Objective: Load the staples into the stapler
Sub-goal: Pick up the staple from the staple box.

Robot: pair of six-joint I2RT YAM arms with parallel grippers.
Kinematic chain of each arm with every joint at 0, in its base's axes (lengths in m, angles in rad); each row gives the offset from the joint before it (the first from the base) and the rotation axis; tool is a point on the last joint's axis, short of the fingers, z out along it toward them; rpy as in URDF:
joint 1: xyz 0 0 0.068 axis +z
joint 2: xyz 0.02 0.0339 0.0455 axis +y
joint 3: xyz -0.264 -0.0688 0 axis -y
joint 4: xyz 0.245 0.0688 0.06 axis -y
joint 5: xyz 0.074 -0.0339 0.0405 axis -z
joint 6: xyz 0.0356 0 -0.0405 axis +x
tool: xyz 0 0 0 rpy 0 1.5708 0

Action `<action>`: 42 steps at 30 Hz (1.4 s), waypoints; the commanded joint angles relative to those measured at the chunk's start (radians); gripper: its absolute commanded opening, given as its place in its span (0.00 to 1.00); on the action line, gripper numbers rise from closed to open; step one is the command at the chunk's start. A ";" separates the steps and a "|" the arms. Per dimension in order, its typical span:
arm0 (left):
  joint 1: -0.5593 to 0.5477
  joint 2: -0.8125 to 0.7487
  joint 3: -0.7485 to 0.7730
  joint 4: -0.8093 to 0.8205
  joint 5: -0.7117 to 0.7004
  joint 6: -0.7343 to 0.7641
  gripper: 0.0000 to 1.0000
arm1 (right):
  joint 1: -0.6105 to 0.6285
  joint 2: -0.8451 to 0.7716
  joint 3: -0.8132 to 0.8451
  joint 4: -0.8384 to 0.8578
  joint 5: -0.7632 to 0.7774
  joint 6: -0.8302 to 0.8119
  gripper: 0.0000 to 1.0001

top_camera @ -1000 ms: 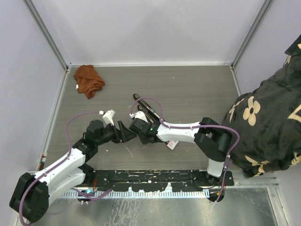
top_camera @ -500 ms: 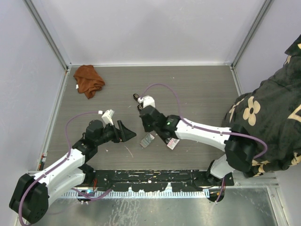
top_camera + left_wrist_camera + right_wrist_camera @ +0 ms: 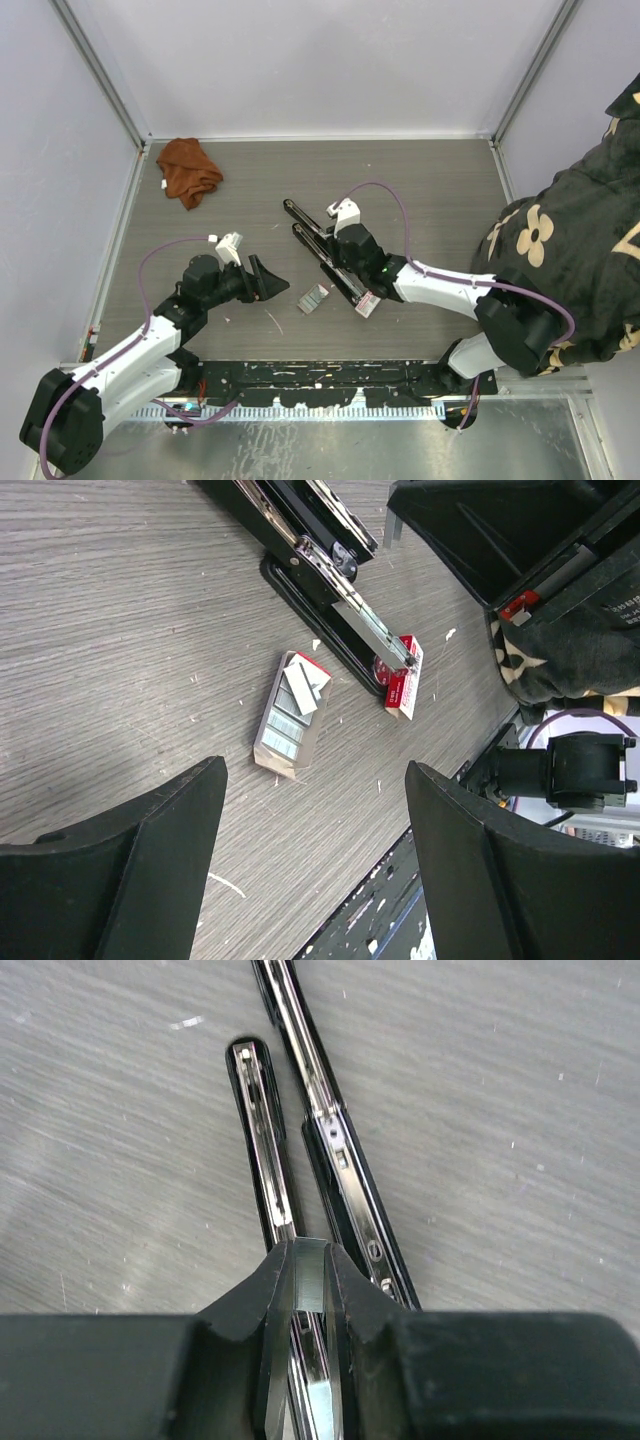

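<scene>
Stapler (image 3: 330,588) is lying opened flat at mid-frame in the top view, rail facing up. Left gripper (image 3: 315,780) is hovering to its lower left, fingers spread wide, gripping nothing. Right gripper (image 3: 310,1260) is hanging over the rail, pinching a staple strip (image 3: 311,1285). Staples tray (image 3: 313,297) is sitting just below the stapler. Red-and-white box (image 3: 366,305) is lying at the stapler's lower tip.

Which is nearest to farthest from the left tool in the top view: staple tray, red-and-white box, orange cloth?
1. Staple tray: just right of the left tool.
2. Red-and-white box: farther right, past the tray.
3. Orange cloth: far-left corner.
</scene>
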 commanded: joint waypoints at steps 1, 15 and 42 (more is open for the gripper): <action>0.000 0.001 0.044 0.035 -0.013 0.023 0.74 | -0.004 -0.023 -0.049 0.299 0.042 -0.091 0.22; 0.000 0.013 0.039 0.054 -0.006 0.037 0.74 | -0.064 0.063 -0.110 0.474 -0.003 -0.123 0.22; -0.080 0.188 0.201 0.700 0.226 -0.165 0.77 | -0.064 -0.345 -0.196 0.637 -0.502 0.532 0.23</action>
